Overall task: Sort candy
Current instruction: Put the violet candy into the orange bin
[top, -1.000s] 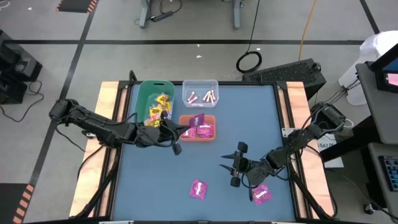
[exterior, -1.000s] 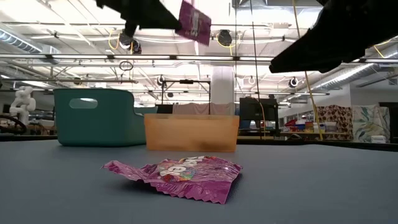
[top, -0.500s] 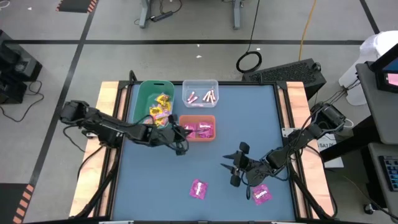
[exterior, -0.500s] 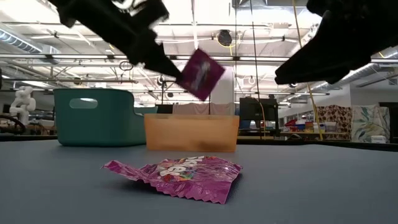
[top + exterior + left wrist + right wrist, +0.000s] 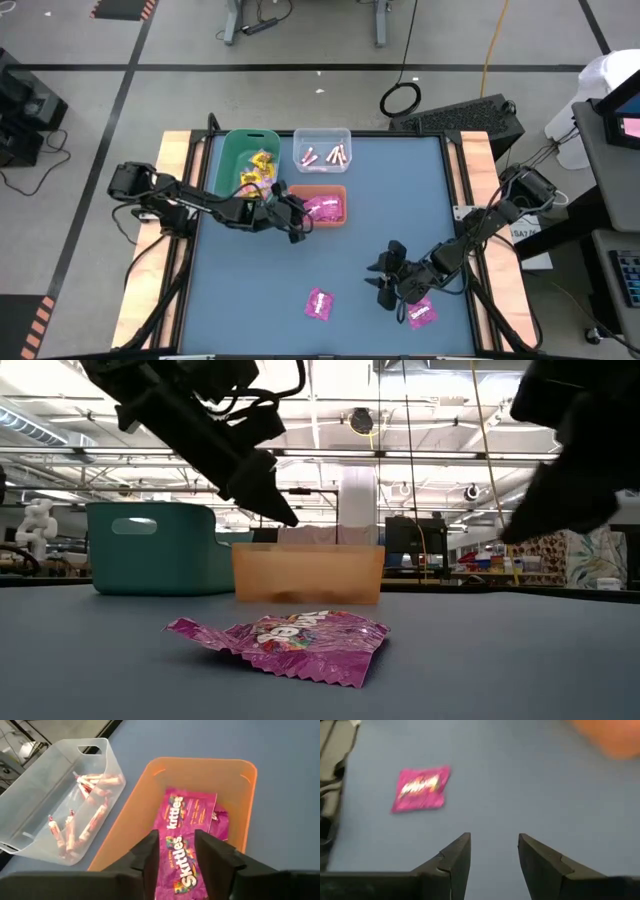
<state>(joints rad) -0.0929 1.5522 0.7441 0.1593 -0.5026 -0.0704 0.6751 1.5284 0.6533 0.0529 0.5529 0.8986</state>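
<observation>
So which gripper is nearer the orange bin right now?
The left. The left gripper hangs open at the orange bin, over its near-left edge; the right gripper is well away, over open table.

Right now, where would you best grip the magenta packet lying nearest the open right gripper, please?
Probably from straight above, pinching the raised crinkled middle of the magenta Skittles packet: it lies flat on the blue table, apart from anything else, so its edges give little to catch. The right gripper hovers close by, fingers open.

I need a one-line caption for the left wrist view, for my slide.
Left gripper, open, above the orange bin of pink packets; clear bin of sticks beside it.
</observation>
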